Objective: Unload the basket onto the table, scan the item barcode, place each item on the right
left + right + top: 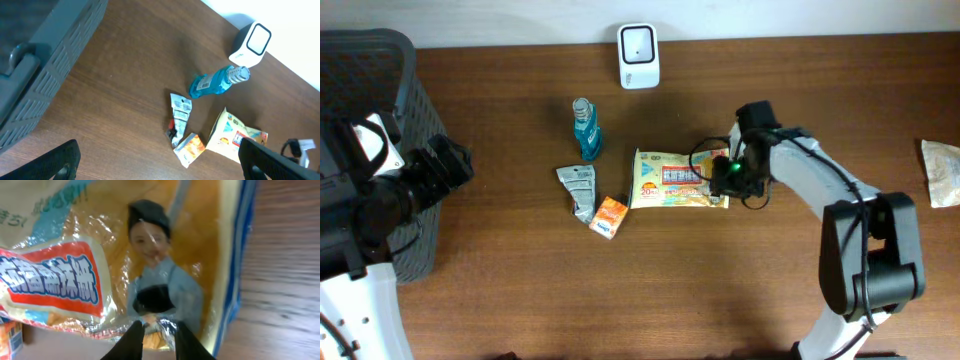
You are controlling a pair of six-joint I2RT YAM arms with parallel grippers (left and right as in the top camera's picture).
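1. Two arms share the table (520,300), but only the right gripper (156,339) is at work. Its fingers (134,341) stand narrowly together at the right edge of the snack bag (670,180) with a gap still between them, closing but not yet gripping the bag.
2. The bag lies flat near the middle of the table, printed face up. An edge pinch suits a limp packet that offers no firm body to clamp.
3. No barcode shows on the upward face, so it is probably underneath. The bag would then need lifting and turning.
4. The white scanner (638,55) stands at the far edge, a little left of the bag.
5. The left gripper (159,160) hangs wide open and empty beside the dark basket (380,60), well apart from the work.
6. A blue bottle (586,130), silver sachet (580,188) and orange packet (610,216) lie just left of the bag, so dragging it could nudge them.
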